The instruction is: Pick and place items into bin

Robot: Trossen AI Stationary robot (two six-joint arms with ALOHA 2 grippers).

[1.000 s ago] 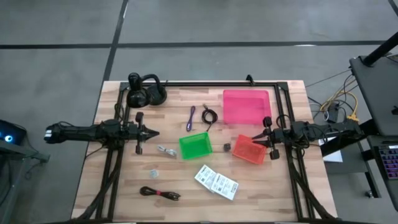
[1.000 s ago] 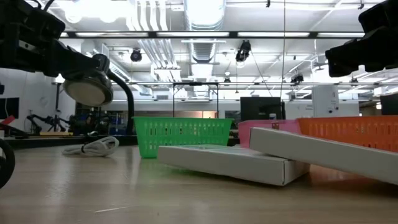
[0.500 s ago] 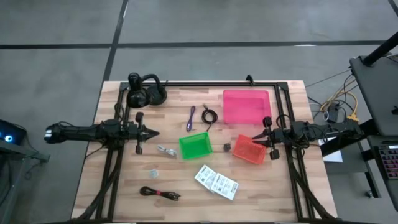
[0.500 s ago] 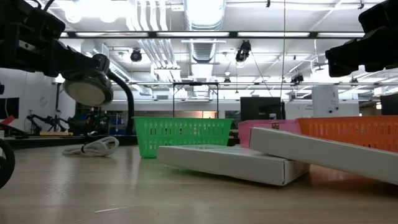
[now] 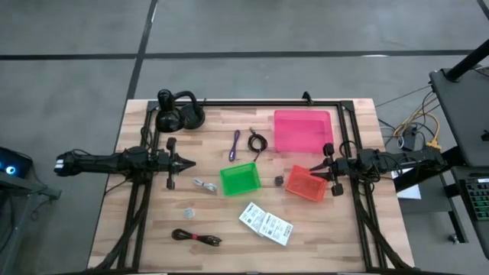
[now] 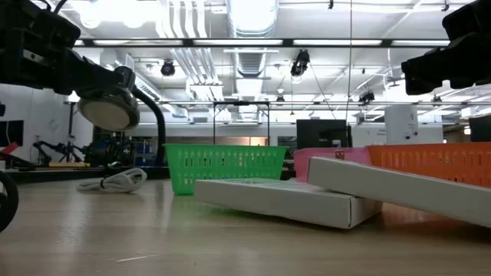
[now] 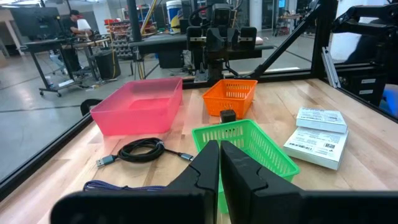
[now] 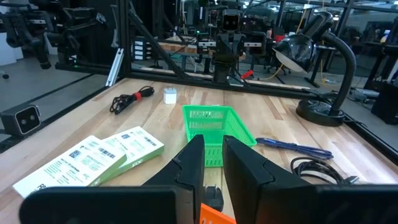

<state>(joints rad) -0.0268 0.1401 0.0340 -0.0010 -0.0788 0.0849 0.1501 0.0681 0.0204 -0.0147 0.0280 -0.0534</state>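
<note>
Nothing moved; left gripper (image 5: 189,163) pressed together, right gripper (image 5: 315,169) slightly apart, empty; orange bin (image 5: 304,184) partly hidden.

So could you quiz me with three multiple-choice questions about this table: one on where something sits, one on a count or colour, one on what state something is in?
1. Where is the green basket?
A. Near the table's middle
B. On the floor
C. Inside the pink bin

2. How many coloured containers are on the table?
A. One
B. Three
C. Five

3. How are the left gripper's fingers?
A. Wide open
B. Shut, holding nothing
C. Clamped on a cable

Answers:
1. A: the high view shows it between the two arms.
2. B: green basket, pink bin, orange basket.
3. B: the left wrist view shows its fingers together, nothing between.
</note>
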